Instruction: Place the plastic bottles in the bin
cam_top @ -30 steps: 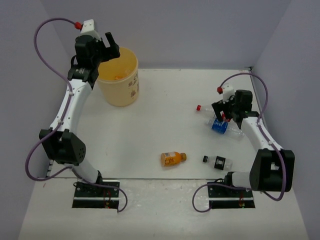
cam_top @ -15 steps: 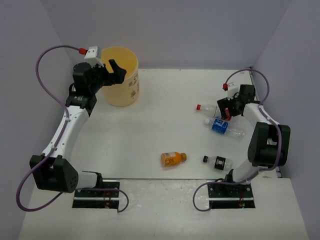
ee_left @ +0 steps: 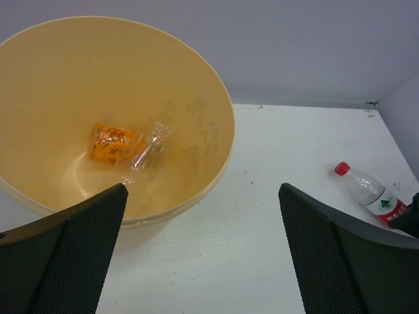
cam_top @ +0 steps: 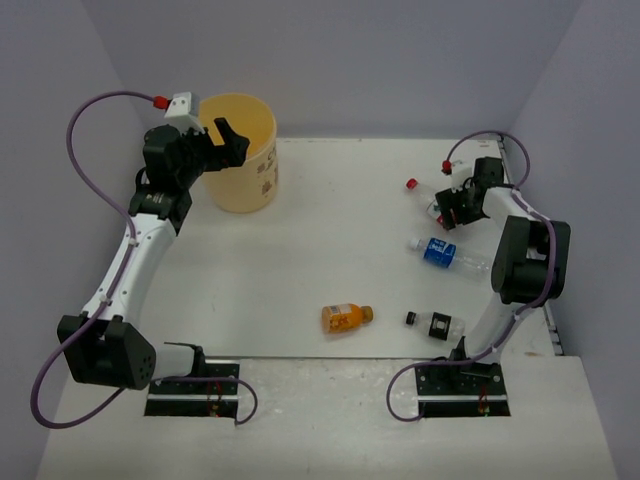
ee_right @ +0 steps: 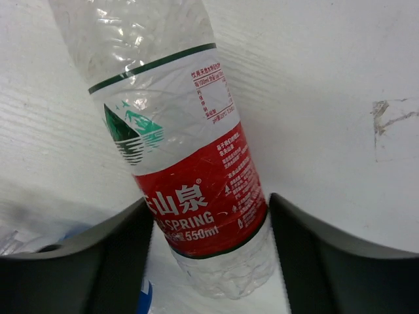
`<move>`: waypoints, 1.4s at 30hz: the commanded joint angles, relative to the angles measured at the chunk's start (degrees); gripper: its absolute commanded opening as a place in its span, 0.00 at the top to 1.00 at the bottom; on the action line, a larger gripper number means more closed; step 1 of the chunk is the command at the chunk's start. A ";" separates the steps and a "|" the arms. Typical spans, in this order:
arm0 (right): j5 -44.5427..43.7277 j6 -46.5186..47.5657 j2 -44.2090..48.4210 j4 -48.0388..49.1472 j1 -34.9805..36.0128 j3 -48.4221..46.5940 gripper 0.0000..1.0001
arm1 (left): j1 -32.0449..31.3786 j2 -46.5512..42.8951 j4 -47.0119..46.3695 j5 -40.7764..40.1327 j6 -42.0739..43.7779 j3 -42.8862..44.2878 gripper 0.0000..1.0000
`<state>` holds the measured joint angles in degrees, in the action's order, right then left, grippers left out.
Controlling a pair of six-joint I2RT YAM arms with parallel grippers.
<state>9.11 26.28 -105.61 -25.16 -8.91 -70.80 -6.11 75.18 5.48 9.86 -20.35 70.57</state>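
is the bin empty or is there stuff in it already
Not empty. In the left wrist view, an orange packet and a clear bottle lie on the floor of the bin.

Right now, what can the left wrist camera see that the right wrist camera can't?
Only the left wrist camera sees the yellow bin, with an orange packet and a clear bottle lying inside it. It also sees the open left pincer. Only the right wrist camera sees the small writing on a label, with the right pincer on either side of it. Both see the red-labelled bottle and the white table.
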 commanded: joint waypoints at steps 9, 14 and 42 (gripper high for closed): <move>1.70 4.32 -1.80 -3.52 -0.15 -5.26 0.60 | 0.39 -5.53 2.80 -3.36 0.13 1.41 0.00; 2.55 4.83 -0.44 -4.89 -0.15 -6.78 0.81 | 0.36 -8.11 3.33 -2.30 -0.57 1.18 0.00; 21.28 -36.51 32.46 19.90 36.84 6.97 1.00 | -20.28 1.93 -7.06 5.30 -7.09 2.26 0.00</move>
<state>21.60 -3.13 -75.83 -15.78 24.89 -64.49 -25.77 75.23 2.08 16.18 -26.28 70.70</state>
